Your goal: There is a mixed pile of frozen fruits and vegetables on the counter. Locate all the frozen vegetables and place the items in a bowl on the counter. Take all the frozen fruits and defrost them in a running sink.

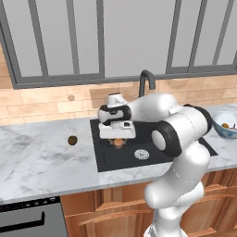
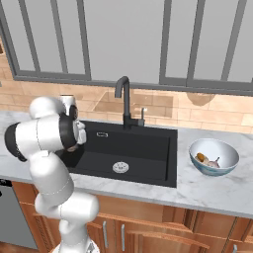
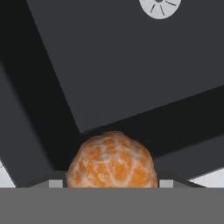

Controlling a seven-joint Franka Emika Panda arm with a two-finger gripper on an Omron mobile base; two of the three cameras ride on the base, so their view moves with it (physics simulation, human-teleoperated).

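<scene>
My gripper (image 1: 119,139) hangs over the left part of the black sink (image 1: 115,159), shut on the orange ball (image 1: 119,143). In the hand view the orange ball (image 3: 112,162) sits between the fingertips, above the sink floor (image 3: 131,65), with the silver drain (image 3: 160,8) further on. The dark olive-brown ball (image 1: 72,140) lies alone on the marble counter (image 1: 41,162), left of the sink. At the right stands the white bowl (image 2: 225,150), holding the brown mushroom (image 2: 201,157) and the pale bulb (image 2: 213,162).
The black gooseneck faucet (image 2: 123,96) rises behind the sink at the tiled wall. The drain (image 1: 141,154) lies right of my gripper. A dark oven front (image 1: 28,217) sits below the counter at the far left. Wooden cabinets run under the worktop.
</scene>
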